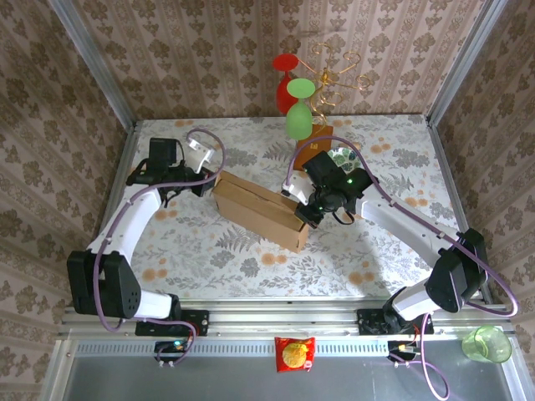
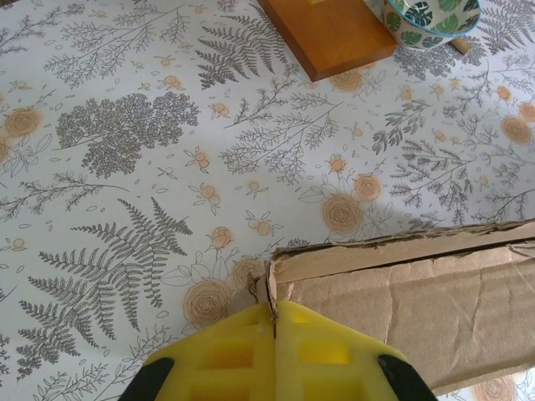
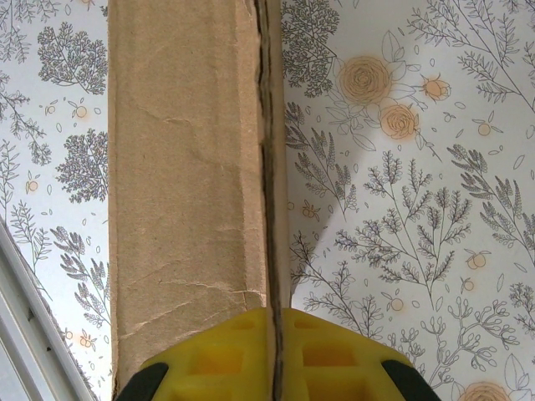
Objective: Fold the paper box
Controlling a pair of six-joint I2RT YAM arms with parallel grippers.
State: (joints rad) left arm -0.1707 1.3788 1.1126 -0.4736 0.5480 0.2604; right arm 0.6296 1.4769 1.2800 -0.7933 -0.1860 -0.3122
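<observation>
Bowl (image 2: pixel 430 21) cut by top edge; paper box (image 2: pixel 418 301) runs off right edge.

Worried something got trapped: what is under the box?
Floral tablecloth shows all around the box. The patch directly beneath is covered by the cardboard, so anything trapped there cannot be seen.
</observation>
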